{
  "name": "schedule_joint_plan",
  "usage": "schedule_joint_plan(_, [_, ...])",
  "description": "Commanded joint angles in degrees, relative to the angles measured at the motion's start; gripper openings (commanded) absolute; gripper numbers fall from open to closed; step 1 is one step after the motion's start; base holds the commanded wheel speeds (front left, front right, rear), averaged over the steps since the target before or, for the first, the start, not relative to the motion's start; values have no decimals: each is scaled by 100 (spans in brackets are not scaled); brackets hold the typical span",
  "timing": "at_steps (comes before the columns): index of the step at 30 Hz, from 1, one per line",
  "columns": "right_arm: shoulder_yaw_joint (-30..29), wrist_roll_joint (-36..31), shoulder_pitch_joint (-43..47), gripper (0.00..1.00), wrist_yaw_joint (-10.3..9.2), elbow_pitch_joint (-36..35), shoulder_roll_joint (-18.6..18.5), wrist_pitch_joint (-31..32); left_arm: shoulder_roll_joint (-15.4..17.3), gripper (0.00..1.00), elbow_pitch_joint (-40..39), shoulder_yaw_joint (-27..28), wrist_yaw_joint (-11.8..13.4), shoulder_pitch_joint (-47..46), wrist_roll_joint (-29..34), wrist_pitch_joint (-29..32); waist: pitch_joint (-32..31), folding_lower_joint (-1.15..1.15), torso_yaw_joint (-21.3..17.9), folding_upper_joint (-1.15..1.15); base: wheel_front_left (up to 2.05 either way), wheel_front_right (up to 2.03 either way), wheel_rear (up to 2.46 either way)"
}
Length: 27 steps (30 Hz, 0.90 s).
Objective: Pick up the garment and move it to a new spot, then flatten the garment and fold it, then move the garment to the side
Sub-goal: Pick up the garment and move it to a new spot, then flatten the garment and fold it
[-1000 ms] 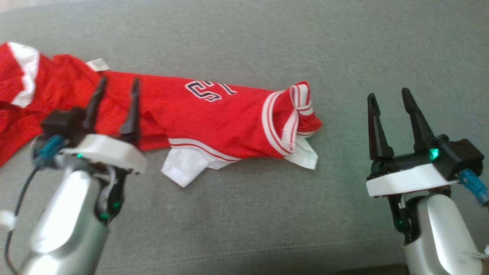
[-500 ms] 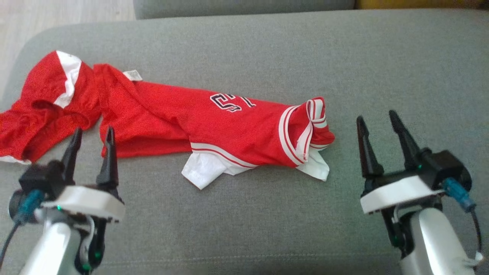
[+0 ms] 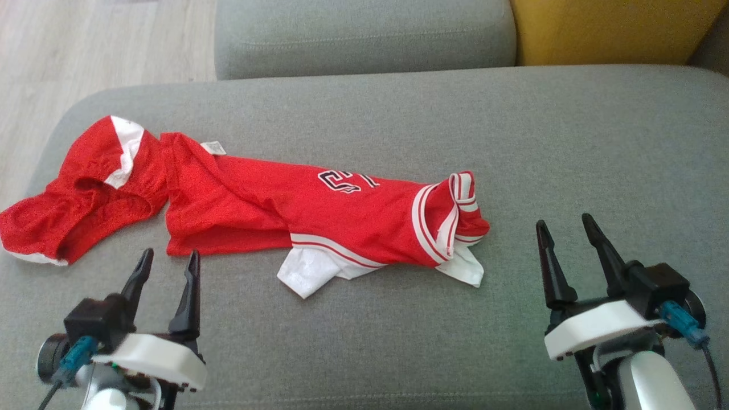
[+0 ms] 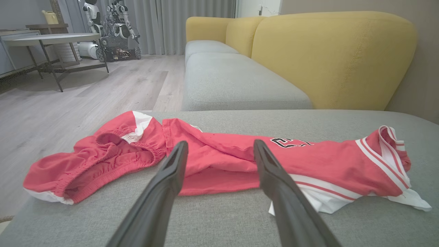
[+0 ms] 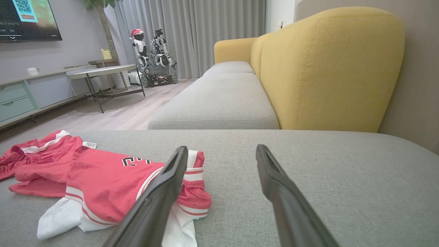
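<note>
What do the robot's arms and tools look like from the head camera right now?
Both match. The left tool and right tool each have two long, tapering black fingers on a black body, mounted on a white plate. A teal connector with a dark cable plugs into the outer side of each. Below sit glossy silver forearms.

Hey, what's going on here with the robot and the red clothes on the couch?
A two-armed robot faces a grey sofa cushion where a red jersey lies crumpled, with red shorts bunched at its left end. The left gripper and the right gripper are both open and empty, poised on the near side of the clothes. Nothing has been flattened or folded yet.
</note>
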Motion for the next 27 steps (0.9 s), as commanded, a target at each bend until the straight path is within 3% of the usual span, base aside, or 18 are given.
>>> schedule_joint_plan(1, [110,32,-119,100,-4,-244,-19,11,206,100,-226,237,72,-205,60,19,-41,0,-1,0,0,0,0])
schedule_joint_plan(27, [119,62,-62,100,-4,-327,-19,67,262,100,-406,195,205,-153,28,77,-51,0,-1,0,0,0,0])
